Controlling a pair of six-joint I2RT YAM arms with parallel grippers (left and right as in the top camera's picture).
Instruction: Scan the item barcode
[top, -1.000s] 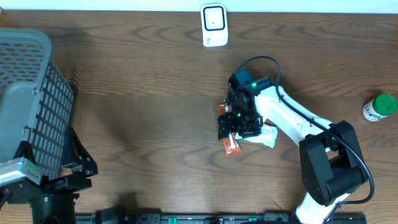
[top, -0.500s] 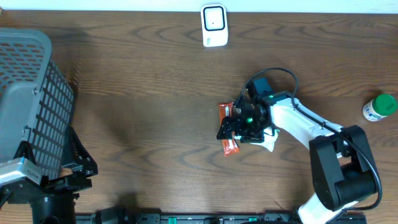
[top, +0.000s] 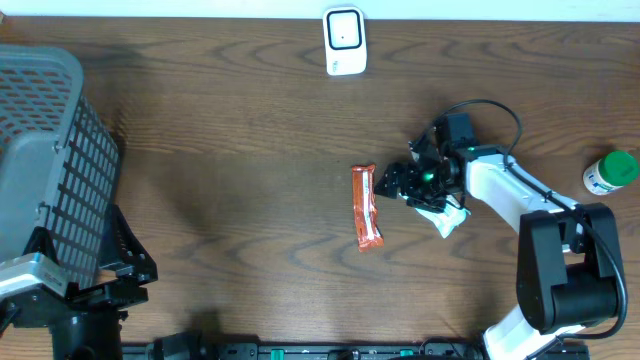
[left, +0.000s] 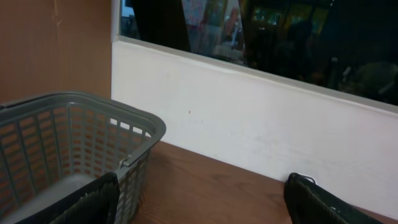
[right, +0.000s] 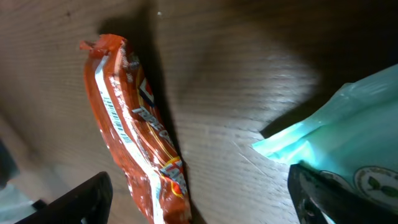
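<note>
The orange snack bar (top: 366, 207) lies flat on the desk (top: 240, 180), a little right of centre, with its long axis running roughly from the far side to the near side and nothing touching it. In the right wrist view a pale strip of fine print runs down its wrapper, but whether that includes the barcode is too small to tell. It looks light and thin. The glossy film is probably slippery and crinkly, and the filling could crush or snap under a hard squeeze. A gentle pinch across the narrow width near the middle seems best, which would leave the printed face clear to turn toward the scanner (top: 344, 41), standing well apart at the far edge. Just to the right of the bar are the right jaws, wide apart and holding nothing. The wrist view shows one finger low at each side of the frame with the bar's lower end between them, nearer the left finger. They hang over the edge of a white and teal packet (top: 448, 217), which lies near the bar without touching it. A green-capped bottle (top: 610, 172) stands by the right edge. Far to the left, beside the grey basket (top: 60, 150), the left jaws are also spread wide and empty.
</note>
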